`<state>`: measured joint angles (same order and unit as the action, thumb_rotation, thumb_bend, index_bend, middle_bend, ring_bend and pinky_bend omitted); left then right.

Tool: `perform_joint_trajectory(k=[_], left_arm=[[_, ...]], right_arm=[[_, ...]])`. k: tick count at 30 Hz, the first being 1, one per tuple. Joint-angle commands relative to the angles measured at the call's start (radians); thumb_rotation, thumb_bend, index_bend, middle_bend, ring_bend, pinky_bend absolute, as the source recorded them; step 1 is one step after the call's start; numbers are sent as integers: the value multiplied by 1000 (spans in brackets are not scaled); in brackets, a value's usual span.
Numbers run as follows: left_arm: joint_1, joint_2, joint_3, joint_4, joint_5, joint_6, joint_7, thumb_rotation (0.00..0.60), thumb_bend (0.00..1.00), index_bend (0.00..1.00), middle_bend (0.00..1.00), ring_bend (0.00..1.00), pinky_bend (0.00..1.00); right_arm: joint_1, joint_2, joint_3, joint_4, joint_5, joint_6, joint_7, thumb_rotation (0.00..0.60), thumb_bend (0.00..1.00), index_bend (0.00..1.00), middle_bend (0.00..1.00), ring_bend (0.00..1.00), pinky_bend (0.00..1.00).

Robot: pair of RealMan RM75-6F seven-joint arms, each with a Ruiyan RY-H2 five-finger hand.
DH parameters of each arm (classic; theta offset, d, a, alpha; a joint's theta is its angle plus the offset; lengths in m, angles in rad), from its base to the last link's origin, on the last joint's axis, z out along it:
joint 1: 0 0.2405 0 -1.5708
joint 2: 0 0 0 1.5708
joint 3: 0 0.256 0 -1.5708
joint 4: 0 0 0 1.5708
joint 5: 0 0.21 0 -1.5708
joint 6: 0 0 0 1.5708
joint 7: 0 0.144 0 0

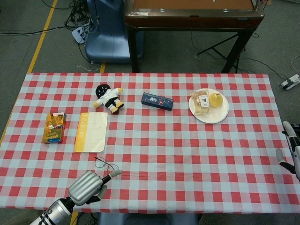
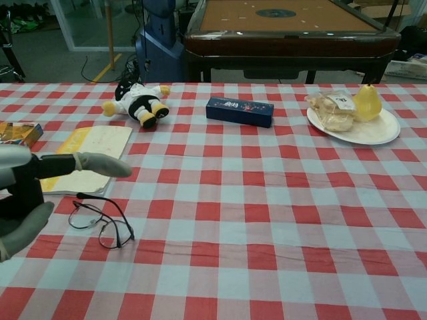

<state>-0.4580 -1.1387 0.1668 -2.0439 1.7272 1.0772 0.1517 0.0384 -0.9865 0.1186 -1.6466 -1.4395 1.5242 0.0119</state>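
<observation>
Left hand [image 2: 30,193] above the eyeglasses [image 2: 100,220]
Its fingers partly closed, holding nothing (glasses lie flat at five o'clock of it); notebook [image 2: 83,159] at twelve.

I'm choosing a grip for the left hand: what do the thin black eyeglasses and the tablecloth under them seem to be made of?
The thin black eyeglasses look like fine dark wire, probably metal, with clear lenses: the checks show through them. The red-and-white checked tablecloth looks like soft matte fabric, with slight creases, though coated cloth cannot be ruled out. The left hand hovers beside the eyeglasses, holding nothing.

Probably a lab or workshop: floor cables [image 1: 77,18], taped line [image 1: 44,35], game table [image 2: 287,27].
</observation>
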Motion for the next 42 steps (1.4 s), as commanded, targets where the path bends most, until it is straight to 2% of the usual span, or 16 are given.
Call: perform_joint_trajectory(k=[1, 7, 13, 33, 42], left_arm=[[-16, -6, 12, 0, 4, -40, 12, 600, 780, 115, 1000, 958, 967], [-27, -50, -7, 24, -72, -101, 60, 600, 779, 115, 1000, 956, 967], [-23, -81, -27, 44, -141, -113, 86, 600, 779, 102, 1000, 955, 967], [-31, -161, -83, 177, -319, -148, 29, 600, 779, 77, 1000, 953, 967], [-53, -183, -98, 229, -382, -206, -38, 600, 778, 76, 1000, 953, 967]], right_arm=[[0, 0, -1, 0, 2, -2, 0, 600, 410, 1, 277, 204, 178], [-1, -1, -1, 3, 6, -3, 1, 600, 410, 1, 277, 204, 177], [-1, -2, -2, 4, 9, -6, 0, 600, 410, 1, 277, 204, 178], [-1, -5, -1, 4, 12, -6, -3, 600, 410, 1, 277, 204, 178], [0, -3, 0, -3, 10, -4, -9, 600, 410, 1, 277, 204, 178]])
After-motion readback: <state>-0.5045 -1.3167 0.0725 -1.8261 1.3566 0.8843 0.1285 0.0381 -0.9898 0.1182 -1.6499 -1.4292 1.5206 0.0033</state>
